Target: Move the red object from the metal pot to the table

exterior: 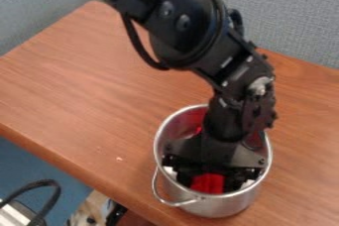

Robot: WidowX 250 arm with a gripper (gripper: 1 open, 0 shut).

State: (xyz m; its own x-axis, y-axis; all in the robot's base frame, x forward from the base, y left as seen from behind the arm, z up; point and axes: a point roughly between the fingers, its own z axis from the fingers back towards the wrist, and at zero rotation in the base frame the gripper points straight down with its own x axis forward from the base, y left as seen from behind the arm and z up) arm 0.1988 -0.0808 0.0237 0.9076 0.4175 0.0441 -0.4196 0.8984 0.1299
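Note:
The metal pot stands near the table's front edge, with its thin wire handle hanging at the front left. My gripper points straight down inside the pot. Its black fingers sit tight against both sides of the red object, which lies low in the pot. Only a small red patch shows between the fingers, plus a red reflection on the pot's inner wall. The arm hides the rest of the pot's inside.
The black arm reaches in from the top of the picture over the table's far side. Bare wood lies to the left of the pot. The table's front edge runs just below the pot, with cables on the floor beyond it.

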